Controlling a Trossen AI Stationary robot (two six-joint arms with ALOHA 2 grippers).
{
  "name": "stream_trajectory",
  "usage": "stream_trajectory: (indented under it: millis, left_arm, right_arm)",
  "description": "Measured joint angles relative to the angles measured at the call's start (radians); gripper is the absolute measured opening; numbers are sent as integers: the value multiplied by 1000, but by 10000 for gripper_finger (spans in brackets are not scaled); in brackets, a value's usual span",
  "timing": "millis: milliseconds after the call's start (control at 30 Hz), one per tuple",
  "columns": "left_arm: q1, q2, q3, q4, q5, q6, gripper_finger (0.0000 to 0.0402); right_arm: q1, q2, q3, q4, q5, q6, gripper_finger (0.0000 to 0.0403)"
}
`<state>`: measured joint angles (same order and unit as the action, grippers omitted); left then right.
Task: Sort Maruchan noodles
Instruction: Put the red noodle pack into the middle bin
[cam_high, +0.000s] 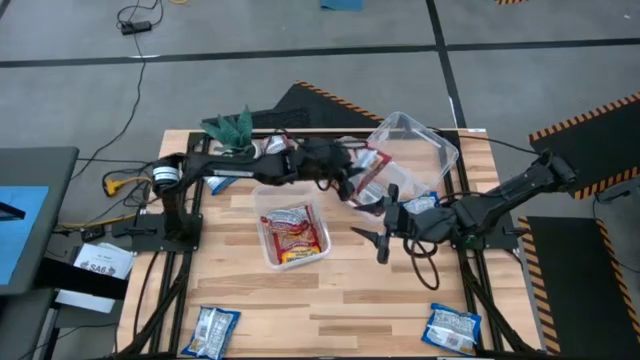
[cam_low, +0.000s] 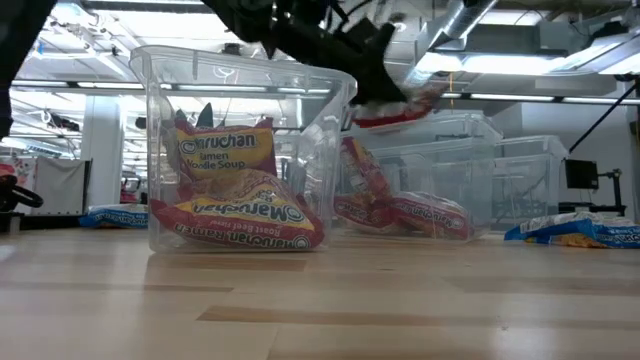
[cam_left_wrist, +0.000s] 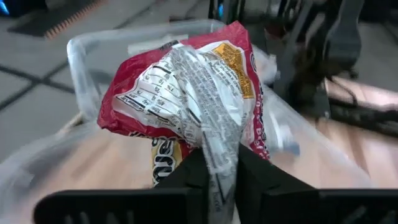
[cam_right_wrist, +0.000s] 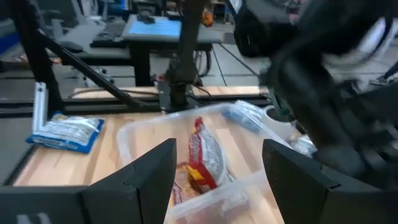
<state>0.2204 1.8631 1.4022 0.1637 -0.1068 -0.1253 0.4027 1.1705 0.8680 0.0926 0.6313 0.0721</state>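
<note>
Packet's (cam_left_wrist: 193, 99) printed back, left-wrist view only.

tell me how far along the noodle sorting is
Partly done. Red-orange packets already lie in the middle tub, and red-and-silver ones in the tilted tub. In hand: the left gripper pinches a red-and-silver packet above that tub. Left: two blue-and-white packets on the table's near edge. The right gripper waits open.

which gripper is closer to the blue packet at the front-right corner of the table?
Right. The right gripper hangs open mid-table, up and left of the blue packet. The left gripper, clamping a red packet over the tilted tub, is farther back.
</note>
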Motion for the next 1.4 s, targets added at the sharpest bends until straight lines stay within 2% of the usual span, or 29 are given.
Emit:
stream_trajectory:
  millis: [67,167,333,433,533,633,733,800,900,1067,1233,1400]
  left_arm:
    - [-3,38,10,66,-7,-9,50]
    - [4,64,38,56,-5,-5,82]
    - [8,69,92,-50,-6,29,154]
    - [9,62,157,-192,-4,51,200]
    - [16,43,256,-432,7,59,232]
    - [22,-3,321,-615,6,54,245]
    - [10,-88,288,-647,4,53,244]
    - [-14,-175,213,-620,3,58,241]
    - [-63,-337,31,-471,-10,89,236]
    - [-161,-656,-407,-99,-20,129,233]
    - [-257,-934,-850,332,-85,112,233]
    - [-298,-1101,-1151,678,-140,75,233]
  right_arm:
    - [8,0,0,10,1,-4,260]
    - [11,0,0,9,1,-6,260]
    - [10,0,0,5,1,-21,260]
    - [10,0,0,6,1,-21,260]
    - [10,0,0,6,1,-21,260]
    - [10,0,0,7,1,-21,260]
    - [10,0,0,4,2,-21,260]
    - [10,0,0,5,2,-21,260]
    - [14,0,0,0,2,-20,260]
    - [24,0,0,-7,29,-20,260]
    - [21,0,0,2,31,-20,260]
    - [2,8,0,10,33,-5,260]
